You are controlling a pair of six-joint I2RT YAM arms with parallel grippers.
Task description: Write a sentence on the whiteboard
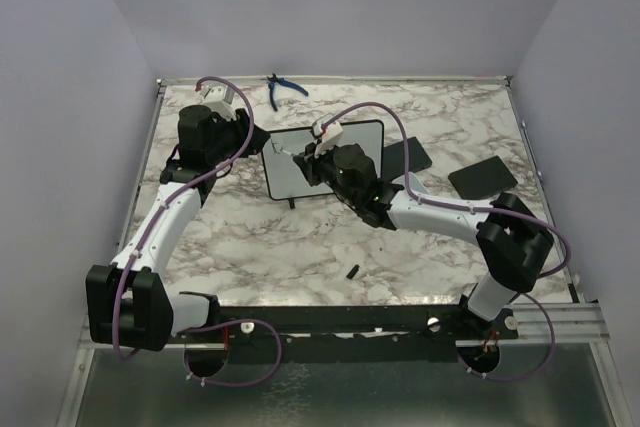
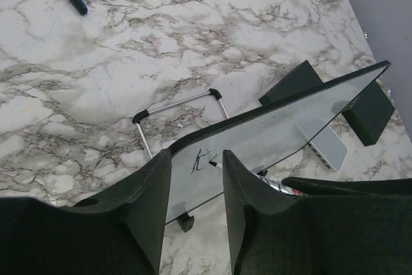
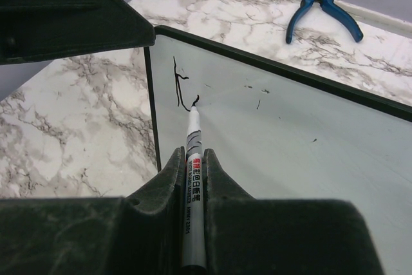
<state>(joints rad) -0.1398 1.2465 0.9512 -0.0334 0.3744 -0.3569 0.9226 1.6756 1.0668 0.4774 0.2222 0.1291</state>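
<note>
The whiteboard (image 1: 290,175) stands upright at mid-table (image 1: 300,247), toward the back. The sentence (image 3: 180,85) is only a first black stroke or two near the board's upper left corner. The right gripper (image 3: 193,156) is clamped on a marker (image 3: 193,181), its tip on the board. The left gripper (image 2: 196,159) has its fingers apart either side of the board's left edge; whether they press it is unclear. Two black pads (image 1: 483,177) lie to the right, and blue pliers (image 1: 283,89) at the rear.

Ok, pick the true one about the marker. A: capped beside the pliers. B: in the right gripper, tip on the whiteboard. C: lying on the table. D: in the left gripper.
B: the right gripper is shut on the marker, whose tip touches the whiteboard.
</note>
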